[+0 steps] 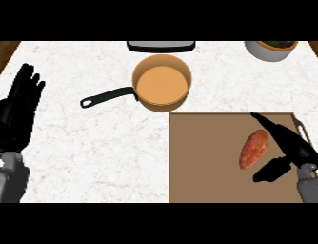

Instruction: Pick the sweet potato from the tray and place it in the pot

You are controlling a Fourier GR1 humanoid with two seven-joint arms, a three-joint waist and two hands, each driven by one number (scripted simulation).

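Reach step: right hand [288, 147] open, fingers straight just beside sweet potato [254, 149] near tray [204, 162] right edge. Next: curl around it, lift, carry to pot [163, 83] past tray's far edge. Left hand [14, 114] rests open at counter's left edge.

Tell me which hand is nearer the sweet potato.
Right. The right hand is open beside the sweet potato over the tray, just to its right. The left hand rests open far across the counter's left edge.
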